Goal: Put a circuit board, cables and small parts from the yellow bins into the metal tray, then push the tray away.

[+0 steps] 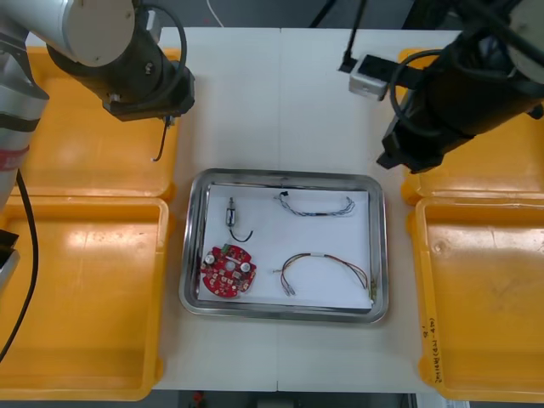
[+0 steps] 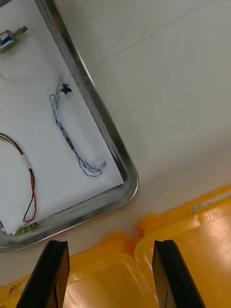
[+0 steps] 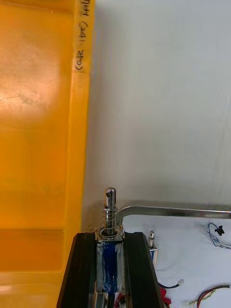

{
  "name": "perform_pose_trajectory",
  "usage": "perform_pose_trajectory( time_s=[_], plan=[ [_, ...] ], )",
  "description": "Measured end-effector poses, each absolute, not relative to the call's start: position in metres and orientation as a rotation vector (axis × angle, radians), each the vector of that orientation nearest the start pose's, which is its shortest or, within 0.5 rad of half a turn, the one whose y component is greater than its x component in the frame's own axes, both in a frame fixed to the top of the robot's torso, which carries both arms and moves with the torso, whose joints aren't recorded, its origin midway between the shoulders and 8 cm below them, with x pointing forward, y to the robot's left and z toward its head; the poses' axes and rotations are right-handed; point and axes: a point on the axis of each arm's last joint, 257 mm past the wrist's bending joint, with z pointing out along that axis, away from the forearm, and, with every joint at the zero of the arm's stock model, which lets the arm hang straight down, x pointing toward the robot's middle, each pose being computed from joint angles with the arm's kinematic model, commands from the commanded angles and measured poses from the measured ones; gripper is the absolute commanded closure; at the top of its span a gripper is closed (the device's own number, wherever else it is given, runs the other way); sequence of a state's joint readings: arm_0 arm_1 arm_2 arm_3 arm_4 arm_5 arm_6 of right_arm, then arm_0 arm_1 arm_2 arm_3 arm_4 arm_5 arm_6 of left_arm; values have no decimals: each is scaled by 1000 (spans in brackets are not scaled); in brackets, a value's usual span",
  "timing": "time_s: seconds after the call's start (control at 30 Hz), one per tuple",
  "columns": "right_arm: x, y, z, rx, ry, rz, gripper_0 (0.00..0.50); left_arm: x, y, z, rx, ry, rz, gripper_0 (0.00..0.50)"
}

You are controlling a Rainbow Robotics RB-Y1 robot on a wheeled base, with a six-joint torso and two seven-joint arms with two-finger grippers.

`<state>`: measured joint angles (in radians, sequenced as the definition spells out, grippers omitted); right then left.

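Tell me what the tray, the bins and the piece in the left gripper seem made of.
Tray: metal, likely steel; its rim gleams. Bins: probably moulded plastic, glossy yellow, rounded edges. Small metal part in the left gripper, near the tray's corner: bright pin and coil spring. The right gripper hangs open over the right bins.

I log: metal tray (image 1: 192, 238), rim polished and mirror-bright, lining (image 1: 323, 234) matt white; 4 yellow bins (image 1: 85, 289), smooth glossy plastic; small metal part (image 3: 110, 196), shiny pin and spring; table (image 1: 280, 102), smooth, matt.
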<state>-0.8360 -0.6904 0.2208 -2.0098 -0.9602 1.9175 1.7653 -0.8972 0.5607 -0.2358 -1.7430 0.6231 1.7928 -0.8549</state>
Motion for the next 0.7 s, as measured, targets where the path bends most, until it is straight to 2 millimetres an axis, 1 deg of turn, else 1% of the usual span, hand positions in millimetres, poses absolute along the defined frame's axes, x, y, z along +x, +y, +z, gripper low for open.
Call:
perform_pose_trajectory(
  time_s=[0.07, 0.13, 0.2, 0.3, 0.37, 0.47, 0.53, 0.7],
  plan=[
    [448, -177, -74, -1181, 2303, -88, 0, 533, 166, -86, -102, 2522, -147, 500],
    [446, -194, -70, -1073, 2330, -91, 0, 530, 160, -89, -94, 2525, -151, 500],
    [445, -209, -65, -1023, 2333, -107, 0, 528, 153, -92, -103, 2522, -153, 499],
    [443, -229, -62, -945, 2345, -113, 0, 525, 143, -99, -166, 2512, -161, 499],
    [442, -243, -62, -834, 2380, -90, 0, 521, 136, -107, -233, 2509, -182, 500],
    [439, -267, -64, -619, 2437, -35, 0, 516, 124, -119, -297, 2499, -218, 500],
    [436, -283, -65, -525, 2451, -15, 0, 513, 116, -128, -295, 2496, -234, 500],
    [427, -325, -70, -359, 2470, 0, 0, 511, 95, -148, -235, 2490, -262, 499]
  ],
)
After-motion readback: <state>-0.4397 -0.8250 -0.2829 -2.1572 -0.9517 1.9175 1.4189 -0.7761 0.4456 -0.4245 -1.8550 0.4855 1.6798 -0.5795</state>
